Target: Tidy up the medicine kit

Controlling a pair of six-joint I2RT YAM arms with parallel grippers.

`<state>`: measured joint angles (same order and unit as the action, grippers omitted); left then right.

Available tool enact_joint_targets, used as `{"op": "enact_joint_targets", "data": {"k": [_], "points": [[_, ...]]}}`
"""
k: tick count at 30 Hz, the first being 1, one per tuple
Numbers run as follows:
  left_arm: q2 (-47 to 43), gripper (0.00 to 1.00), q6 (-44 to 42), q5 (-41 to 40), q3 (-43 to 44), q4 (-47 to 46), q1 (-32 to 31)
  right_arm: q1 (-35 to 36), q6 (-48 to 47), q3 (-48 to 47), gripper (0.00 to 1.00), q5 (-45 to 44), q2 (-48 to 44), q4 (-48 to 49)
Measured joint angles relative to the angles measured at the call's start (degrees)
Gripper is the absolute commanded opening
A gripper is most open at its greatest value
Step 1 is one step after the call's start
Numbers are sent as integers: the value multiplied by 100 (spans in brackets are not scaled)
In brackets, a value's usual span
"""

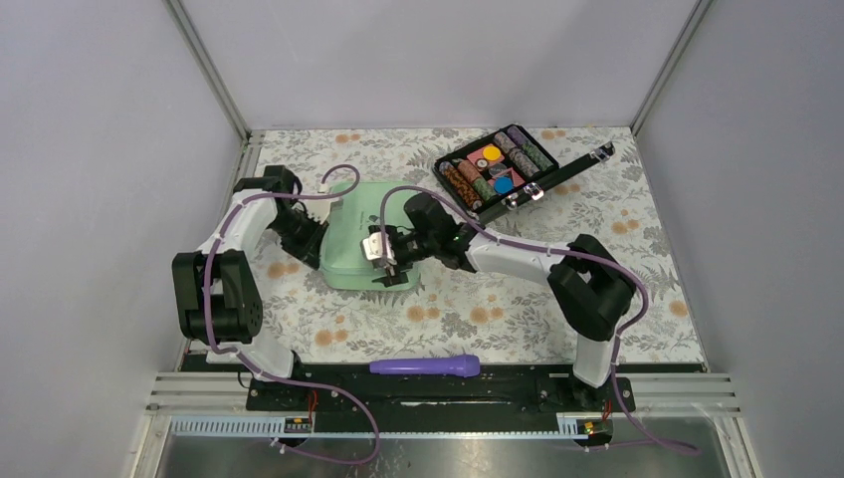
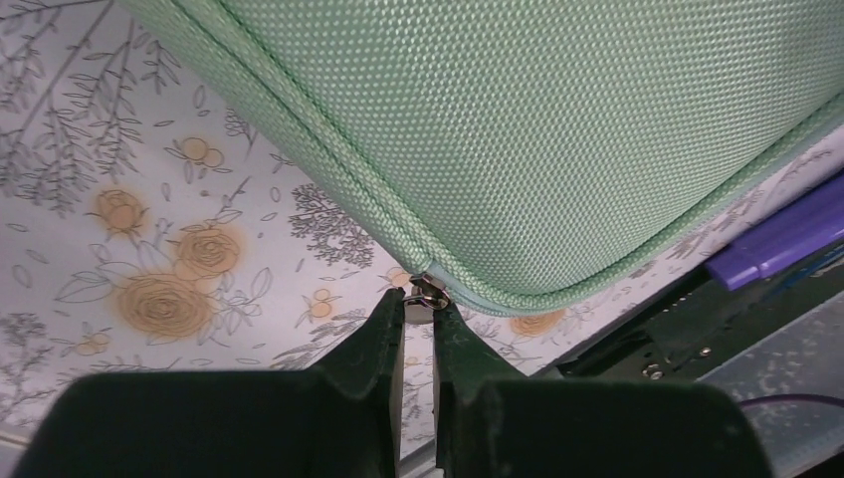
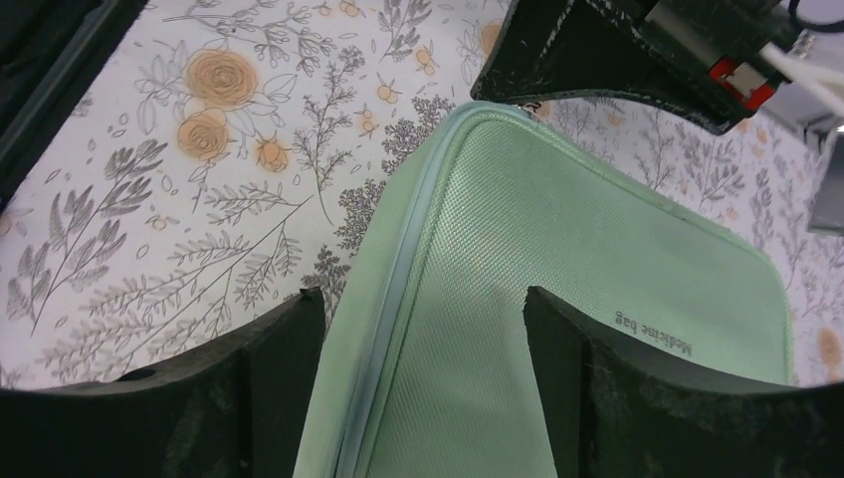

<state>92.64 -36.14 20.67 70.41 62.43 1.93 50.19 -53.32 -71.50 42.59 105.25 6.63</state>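
The mint-green medicine kit lies zipped on the floral cloth, left of centre. It covers the upper part of the left wrist view and shows small lettering in the right wrist view. My left gripper is at the kit's near-left corner, shut on the metal zipper pull. My right gripper is open and straddles the kit's zipped edge. One of its fingers is over the cloth and the other over the lid. I cannot tell if they touch the kit.
An open black case of colourful rolls and discs sits at the back right. A purple pen-like object lies on the near rail and also shows in the left wrist view. Enclosure walls stand on three sides.
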Motion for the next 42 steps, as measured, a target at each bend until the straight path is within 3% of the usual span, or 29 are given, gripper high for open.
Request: {"op": "enact_joint_targets", "data": {"k": [6,16,21,27,29,32,36,39,42], "points": [[50,0,131,245,74,284,96,271,678,0,71,-776,463,662],[361,0,-87,391,455,520,656,710,1569,-354,19,-1985,953,1196],[328,0,-85,474,227,673,732,756,2068,-557,10,-2516,1106,1215],[-22,0,-61,575,-179,634,734,824,2240,-702,3,-2559,1213,1174],[-114,0,35,697,-184,640,715,824,2282,-776,10,-2562,1213,1152],[-111,0,238,883,-173,658,586,789,2321,-839,43,-2498,1213,1036],[131,0,481,1237,37,988,426,529,2277,-1080,71,-1705,1165,525],[173,0,485,1215,153,1091,323,127,2017,-1252,80,-734,870,-433],[173,0,389,929,177,1069,341,-459,1154,-1436,81,9,352,-1722]]}}
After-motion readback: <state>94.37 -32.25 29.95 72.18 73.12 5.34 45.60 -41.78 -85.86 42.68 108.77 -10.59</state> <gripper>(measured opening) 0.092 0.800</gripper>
